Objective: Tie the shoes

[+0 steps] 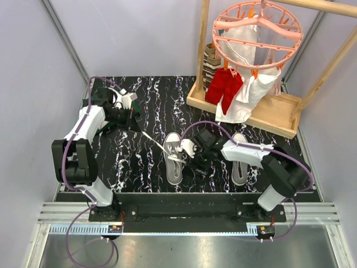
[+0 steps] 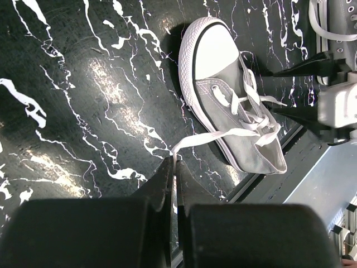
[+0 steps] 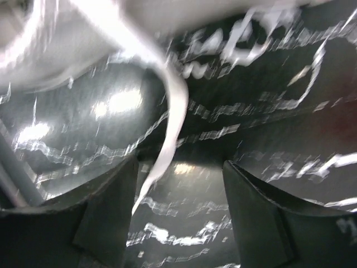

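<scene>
Pinching a white lace [image 2: 212,136] shut, left gripper [image 2: 174,163] holds it stretched off one grey shoe [image 2: 234,106]. Other shoe [image 1: 241,162] sits about a shoe's length to its right on the table [image 1: 139,167]. Right gripper [image 3: 179,164] is spread wide, with a lace dangling loose between its fingers. Clothes [image 1: 240,84] hang over the wooden tray [image 1: 279,114].

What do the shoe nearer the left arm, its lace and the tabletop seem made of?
The shoe is matte grey woven cloth, likely canvas. Its toe cap is smooth white, probably rubber. Its lace is a flat white fabric band. The tabletop is glossy black with white marble-like veins and glare; stone or printed film, unclear.
</scene>
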Available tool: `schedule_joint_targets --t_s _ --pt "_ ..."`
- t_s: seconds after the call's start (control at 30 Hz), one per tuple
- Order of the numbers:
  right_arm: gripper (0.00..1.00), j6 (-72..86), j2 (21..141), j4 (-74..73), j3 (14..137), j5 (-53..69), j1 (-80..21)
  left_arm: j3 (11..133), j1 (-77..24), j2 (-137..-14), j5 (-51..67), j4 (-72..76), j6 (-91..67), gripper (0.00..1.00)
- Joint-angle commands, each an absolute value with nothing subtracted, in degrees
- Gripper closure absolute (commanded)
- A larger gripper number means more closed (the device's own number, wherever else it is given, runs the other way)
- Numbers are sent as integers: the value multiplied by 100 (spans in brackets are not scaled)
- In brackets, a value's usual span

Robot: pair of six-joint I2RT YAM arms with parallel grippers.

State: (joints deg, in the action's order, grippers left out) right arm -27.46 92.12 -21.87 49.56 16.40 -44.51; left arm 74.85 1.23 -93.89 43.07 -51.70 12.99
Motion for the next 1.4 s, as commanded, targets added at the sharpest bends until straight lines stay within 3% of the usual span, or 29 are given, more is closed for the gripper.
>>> schedule_joint_targets --t_s 0.0,0.07,0.17,0.2,0.3,0.93,1.37 --pt "31 -2619 9667 -1828 5422 958 -4675 7401 114 -9439 4562 -4931 1239 100" --pt "34 -2645 9877 -1915 5484 800 -4825 7400 106 -9475 4579 -4904 1239 100" --pt "52 -2716 10063 -2117 5502 633 -5001 7418 106 -9475 4579 -4887 1257 100" --pt "71 -2716 10081 -2196 5493 633 -5027 7427 105 -9466 4570 -4887 1266 100" --pt "100 -2724 9967 -2495 5397 563 -5036 7427 105 -9448 4570 -4887 1292 100" --pt "100 -2971 6962 -3664 4535 26 -4025 8174 413 -9422 3147 -5537 2065 100" --pt "100 -2935 7172 -3797 4509 571 -4025 8376 861 -9404 2532 -5414 2180 100"
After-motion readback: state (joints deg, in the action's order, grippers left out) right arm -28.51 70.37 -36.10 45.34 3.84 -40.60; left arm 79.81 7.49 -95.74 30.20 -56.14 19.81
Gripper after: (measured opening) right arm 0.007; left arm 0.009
